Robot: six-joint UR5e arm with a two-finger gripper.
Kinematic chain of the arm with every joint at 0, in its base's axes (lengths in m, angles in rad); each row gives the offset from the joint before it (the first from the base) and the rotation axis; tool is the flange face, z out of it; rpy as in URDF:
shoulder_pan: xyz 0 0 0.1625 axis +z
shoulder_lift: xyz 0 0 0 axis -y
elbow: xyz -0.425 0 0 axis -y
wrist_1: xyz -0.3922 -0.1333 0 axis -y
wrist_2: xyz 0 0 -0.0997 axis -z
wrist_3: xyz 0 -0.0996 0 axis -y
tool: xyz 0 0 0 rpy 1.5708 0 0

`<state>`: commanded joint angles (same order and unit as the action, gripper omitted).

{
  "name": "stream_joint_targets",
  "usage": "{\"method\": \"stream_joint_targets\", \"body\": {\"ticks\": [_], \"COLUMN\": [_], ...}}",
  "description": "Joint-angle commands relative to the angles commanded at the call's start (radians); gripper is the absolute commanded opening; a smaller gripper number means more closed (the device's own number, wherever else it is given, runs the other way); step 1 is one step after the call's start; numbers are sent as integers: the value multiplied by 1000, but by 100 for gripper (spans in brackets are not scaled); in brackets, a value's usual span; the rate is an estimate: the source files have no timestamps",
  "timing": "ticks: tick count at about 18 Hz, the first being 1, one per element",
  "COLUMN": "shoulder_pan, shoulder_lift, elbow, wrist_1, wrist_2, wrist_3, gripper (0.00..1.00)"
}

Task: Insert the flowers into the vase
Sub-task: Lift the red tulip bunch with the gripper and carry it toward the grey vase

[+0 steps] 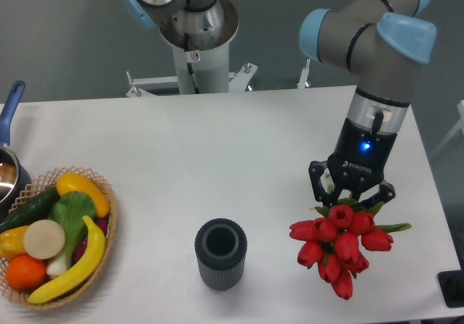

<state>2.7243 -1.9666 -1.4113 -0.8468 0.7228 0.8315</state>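
While the tool is pinching the flowers by their short stems, the light, floppy bunch is hanging right of the vase, probably needing gentle handling.

Your red tulip flowers hang buds-down, green stems up, right of the vase, a dark ribbed cup standing upright, empty, well apart.
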Motion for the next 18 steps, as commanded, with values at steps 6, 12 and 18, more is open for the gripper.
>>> {"method": "stream_joint_targets", "body": {"ticks": [6, 12, 18], "shoulder_pan": [-6, -18, -34], "shoulder_lift": [3, 8, 3], "elbow": [0, -5, -2], "wrist_1": [14, 101, 147], "wrist_2": [-160, -374, -500], "wrist_3": [-15, -26, -14], "gripper": [1, 5, 8]}}
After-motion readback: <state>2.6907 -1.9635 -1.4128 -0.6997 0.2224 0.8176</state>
